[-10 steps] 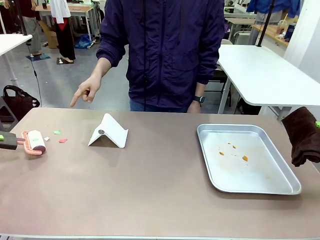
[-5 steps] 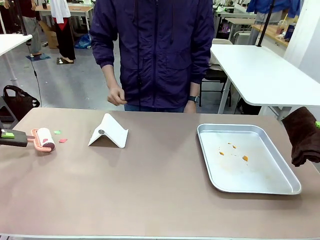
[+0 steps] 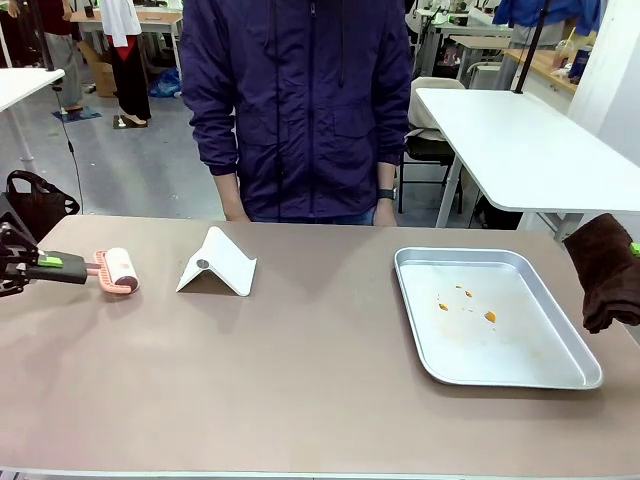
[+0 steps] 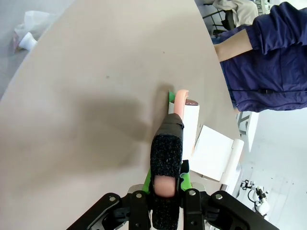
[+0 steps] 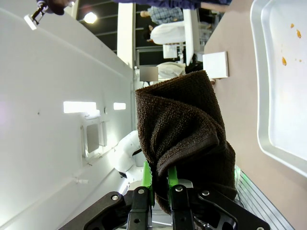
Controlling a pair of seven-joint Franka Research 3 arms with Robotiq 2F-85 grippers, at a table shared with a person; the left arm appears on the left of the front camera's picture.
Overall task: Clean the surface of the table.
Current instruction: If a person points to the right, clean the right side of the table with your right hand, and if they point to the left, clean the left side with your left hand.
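**Roller down at the left edge, towel held off the right**

The brownish-tan surface (image 3: 300, 390) fills the lower half of the front view from edge to edge. A person (image 3: 300, 100) in a dark purple jacket stands behind its far edge, top centre, arms hanging down. A shallow silver tray (image 3: 583, 377) lies on the surface at centre right. A dark brown towel (image 3: 606, 272) hangs at the right edge of the frame, beside the tray and clear of it. In the right wrist view the right end effector (image 5: 159, 188) has its green pads pinched on the towel's folds. A white folded stand (image 3: 222, 262) sits like a small tent left of centre. Near the left edge, a lint roller (image 3: 118, 270) with a pink frame rests its white roll on the surface, well apart from the stand. The left end effector (image 3: 38, 265) is clamped on the roller's pink handle, as the left wrist view confirms. A few orange crumbs (image 3: 489, 316) dot the tray's floor.
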